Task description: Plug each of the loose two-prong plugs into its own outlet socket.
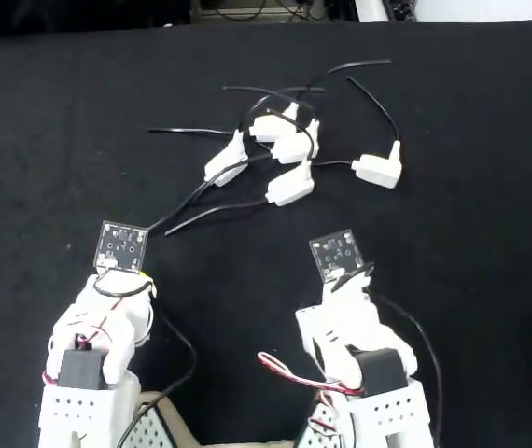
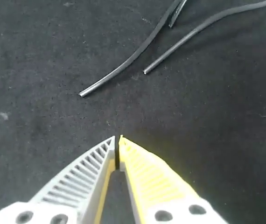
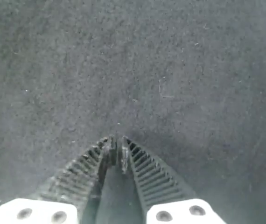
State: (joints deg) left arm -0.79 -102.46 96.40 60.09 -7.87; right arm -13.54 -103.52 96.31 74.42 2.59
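Honestly, left gripper (image 2: 118,142) and right gripper (image 3: 117,142) pinched closed, empty. Risk: tangled cords (image 1: 191,132) drag neighbouring plugs (image 1: 289,184) when one gets lifted.

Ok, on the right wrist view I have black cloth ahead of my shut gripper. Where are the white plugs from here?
Observer: In the high view, a cluster of white plastic plug pieces with thin black cords lies on the black cloth, farther out than both arms and about midway between them.
Operator: Anything off on its own?
Observer: Yes, one white plug piece lies apart from the cluster, on the side of the right arm.
Operator: And the left gripper?
Observer: The left gripper is shut on nothing, with two loose black cord ends on the cloth ahead of it.
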